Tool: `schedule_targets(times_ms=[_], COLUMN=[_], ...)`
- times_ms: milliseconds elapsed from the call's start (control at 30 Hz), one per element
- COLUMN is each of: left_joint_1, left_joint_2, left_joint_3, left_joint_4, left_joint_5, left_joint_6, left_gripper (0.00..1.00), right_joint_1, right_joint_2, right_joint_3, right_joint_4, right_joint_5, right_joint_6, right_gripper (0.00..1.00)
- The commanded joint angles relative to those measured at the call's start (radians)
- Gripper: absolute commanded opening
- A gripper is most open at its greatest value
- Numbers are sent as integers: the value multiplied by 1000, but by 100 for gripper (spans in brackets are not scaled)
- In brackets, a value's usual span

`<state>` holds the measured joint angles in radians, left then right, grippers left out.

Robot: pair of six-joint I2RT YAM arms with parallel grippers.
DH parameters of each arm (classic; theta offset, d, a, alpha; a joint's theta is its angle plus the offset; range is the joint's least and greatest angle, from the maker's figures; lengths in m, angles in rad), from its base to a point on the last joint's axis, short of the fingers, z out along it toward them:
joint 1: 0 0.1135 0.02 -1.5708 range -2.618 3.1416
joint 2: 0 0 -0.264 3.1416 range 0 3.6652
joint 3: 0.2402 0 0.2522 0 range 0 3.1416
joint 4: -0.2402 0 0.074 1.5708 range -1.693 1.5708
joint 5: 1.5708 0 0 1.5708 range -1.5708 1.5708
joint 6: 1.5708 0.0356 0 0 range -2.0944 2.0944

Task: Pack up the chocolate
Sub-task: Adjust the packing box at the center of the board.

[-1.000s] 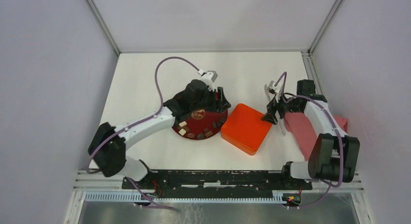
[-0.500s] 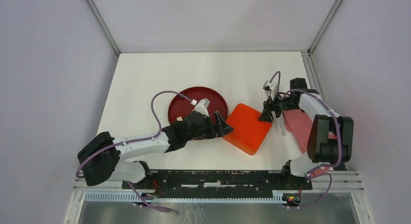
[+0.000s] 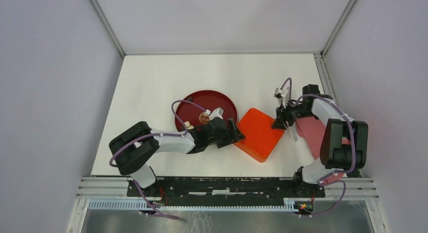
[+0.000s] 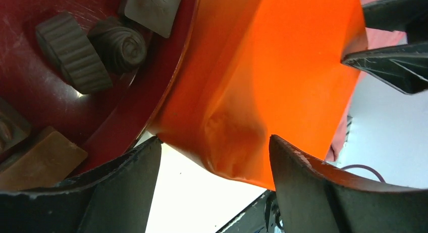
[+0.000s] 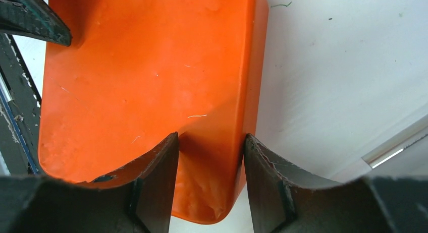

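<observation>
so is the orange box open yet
No, the orange box shows only a smooth closed top in the top view, with no compartments exposed.

White-black arms (image 3: 169, 140), purple cables (image 3: 185, 101), apparently black fingers (image 4: 126, 192)

Your right gripper (image 5: 211, 142) straddles a rounded corner of the orange box (image 5: 141, 76), one finger each side. White table (image 5: 343, 66) shows beside it.

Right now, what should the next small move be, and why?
Probably close the left gripper on the corner of the orange box: its jaws straddle it open, the right gripper brackets the opposite corner, and the box looks closed with chocolate on the red plate.
</observation>
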<state>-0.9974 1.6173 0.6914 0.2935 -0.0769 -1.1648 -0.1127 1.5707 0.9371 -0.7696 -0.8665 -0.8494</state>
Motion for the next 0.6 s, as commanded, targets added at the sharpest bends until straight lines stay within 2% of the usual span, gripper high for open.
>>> schedule_targets(times_ms=[0, 233, 400, 567], left_joint_1=[-3, 26, 70, 89], left_joint_2=[44, 110, 150, 218], left_joint_3=[107, 243, 320, 411], left_joint_4=[-16, -150, -211, -247], left_joint_5=[-24, -51, -19, 20], left_joint_6=[-22, 69, 134, 187], left_gripper=[81, 80, 79, 76], right_joint_1=[5, -11, -12, -19], right_joint_2=[-42, -100, -134, -156], right_joint_3=[-52, -109, -149, -169], right_joint_4=[-23, -17, -14, -7], right_joint_5=[36, 47, 40, 33], right_joint_6=[-4, 9, 17, 31], right_gripper=[52, 47, 45, 50])
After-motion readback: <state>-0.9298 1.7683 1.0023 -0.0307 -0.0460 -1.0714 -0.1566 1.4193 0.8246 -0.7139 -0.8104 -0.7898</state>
